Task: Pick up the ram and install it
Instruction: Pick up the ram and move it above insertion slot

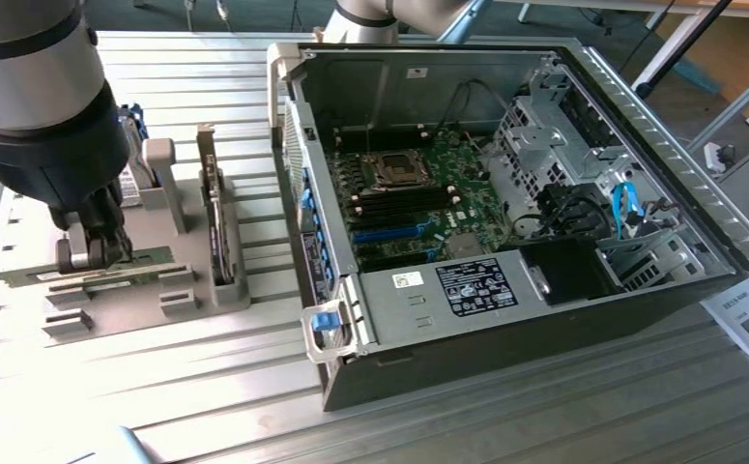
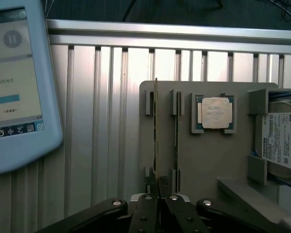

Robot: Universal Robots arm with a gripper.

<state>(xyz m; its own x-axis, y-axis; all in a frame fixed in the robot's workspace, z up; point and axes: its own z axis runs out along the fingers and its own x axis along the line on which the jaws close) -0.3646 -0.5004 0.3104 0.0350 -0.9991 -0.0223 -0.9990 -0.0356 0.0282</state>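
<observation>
The ram (image 2: 155, 136) is a thin green stick held on edge above a slot of the grey holder (image 2: 203, 165). My gripper (image 2: 157, 196) reaches down over the middle of it, its two dark fingers pressed together on the board. In the exterior view the gripper (image 1: 96, 259) hangs over the holder (image 1: 129, 309) at that view's left, with the ram (image 1: 149, 256) running between its fingers. The open computer case (image 1: 477, 319) lies at the exterior view's right, with its motherboard's memory slots (image 1: 407, 201) exposed.
A second green stick (image 2: 177, 131) stands in the neighbouring slot. The holder also carries a square silver processor (image 2: 216, 112) and a hard drive (image 2: 281, 141). A grey touch-screen pendant (image 2: 14, 82) lies on the slatted metal table (image 1: 219, 387).
</observation>
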